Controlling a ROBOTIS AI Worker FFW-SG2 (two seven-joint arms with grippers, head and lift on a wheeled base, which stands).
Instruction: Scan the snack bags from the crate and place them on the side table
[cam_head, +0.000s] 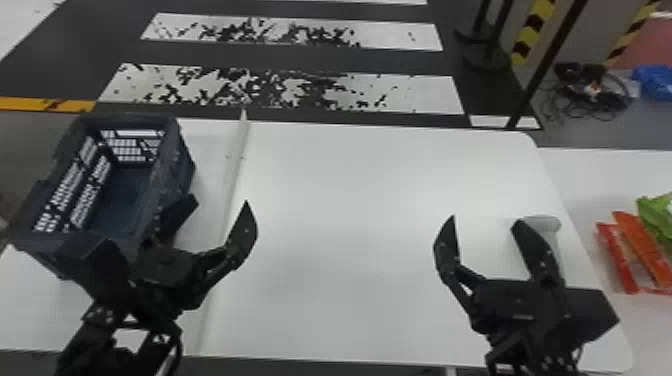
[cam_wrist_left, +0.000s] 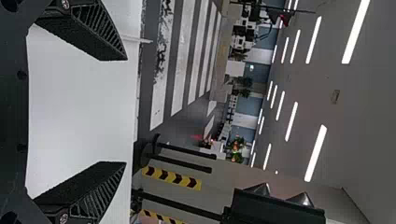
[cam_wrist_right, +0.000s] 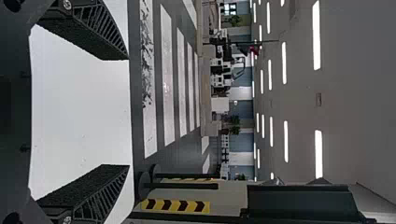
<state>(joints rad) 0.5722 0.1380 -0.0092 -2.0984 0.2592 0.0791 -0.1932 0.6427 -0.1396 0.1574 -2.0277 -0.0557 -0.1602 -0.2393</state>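
Over the table (cam_head: 350, 190) — left gripper (cam_head: 219, 201), right gripper (cam_head: 485, 219) — both spread wide

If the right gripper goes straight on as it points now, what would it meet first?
Probably nothing near: the right gripper points out over the white table toward the striped floor, and that way looks free, though depth is hard to judge.

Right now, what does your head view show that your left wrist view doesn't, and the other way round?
Head view: the crate, the snack bags on the side table, and the right gripper, open. Left wrist view: the ceiling lights and some plants. Both: the left gripper, also open, the white table, and the striped floor beyond it.
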